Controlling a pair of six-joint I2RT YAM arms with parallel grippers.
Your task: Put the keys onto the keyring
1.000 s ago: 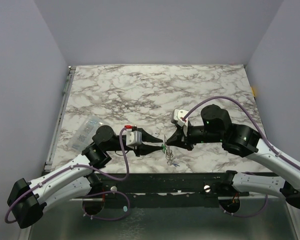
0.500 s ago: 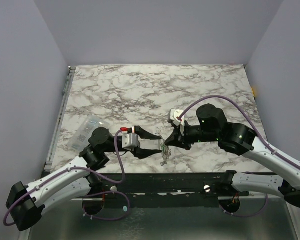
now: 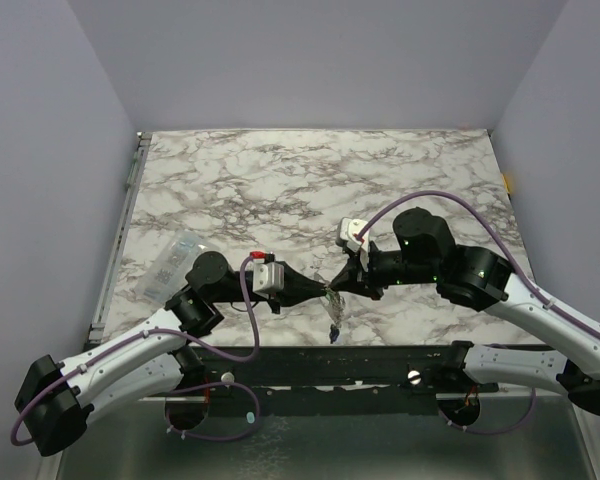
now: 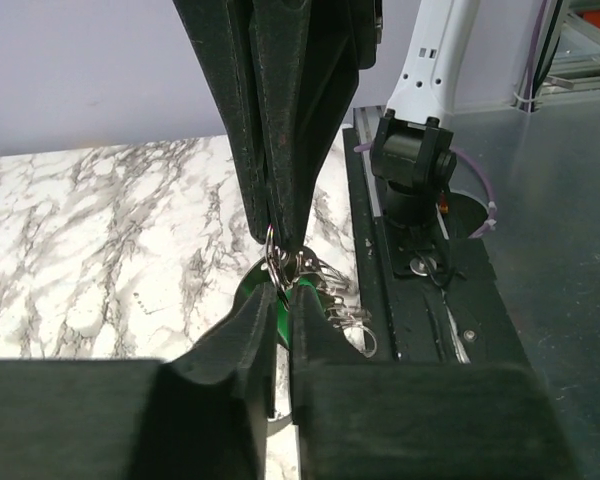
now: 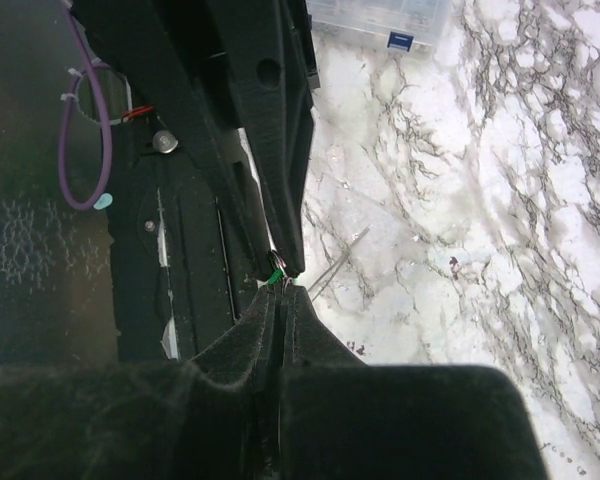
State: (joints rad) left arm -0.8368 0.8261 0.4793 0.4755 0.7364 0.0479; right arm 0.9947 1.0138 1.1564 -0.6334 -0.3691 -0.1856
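Both grippers meet tip to tip above the table's near edge. My left gripper (image 3: 324,291) (image 4: 281,290) is shut on the mint green key (image 4: 278,312), whose head shows between its fingertips. My right gripper (image 3: 333,288) (image 5: 280,287) comes in from the opposite side, shut on the silvery keyring (image 4: 273,256) just above the key. The green key (image 5: 276,277) also shows at the right fingertips. The beaded chain (image 4: 345,312) dangles beside the ring. A small bluish piece (image 3: 332,336) hangs lowest in the bunch; I cannot tell if it is the blue key.
A clear plastic box (image 3: 170,263) (image 5: 380,14) with small blue marks lies at the table's left, behind the left arm. The black mounting rail (image 3: 380,364) runs along the near edge just under the grippers. The right arm's base (image 4: 412,170) stands on that rail.
Half a second ago the left gripper stood wider and a little further left. It has moved right and closed on the green key. The right gripper has held its place, still shut.
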